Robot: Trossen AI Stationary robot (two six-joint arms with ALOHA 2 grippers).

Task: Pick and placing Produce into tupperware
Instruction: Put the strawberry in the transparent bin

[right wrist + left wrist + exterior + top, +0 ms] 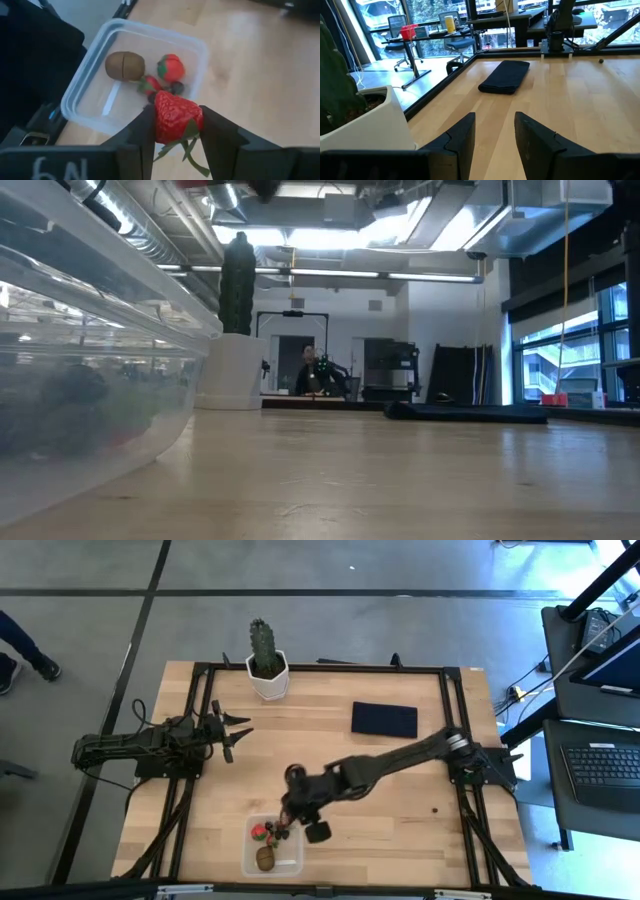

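The tupperware (250, 862) is a clear box near the table's near edge, left of centre; it also fills the left of the low view (90, 370). In it lie a brown kiwi (125, 66), a red fruit with a green top (171, 68), a small strawberry (149, 84) and several dark berries (178, 88). My right gripper (176, 114) hangs over the box's far right rim (292, 824), shut on a large red strawberry (176, 116). My left gripper (240, 733) stands open by the table's left side, nothing between its fingers (465, 135). My right gripper pinches the large strawberry by its two opposite sides (161, 122) between its two fingers. The fingers slant down from the table's right. The strawberry is lifted clear above the box's rim, and its green leaves (189, 149) point back toward the gripper.
A green cactus in a white pot (267, 668) stands at the far edge, and a folded navy cloth (384, 720) lies right of it. One small dark berry (434, 809) lies on the bare wood at the right. Black rails frame the table.
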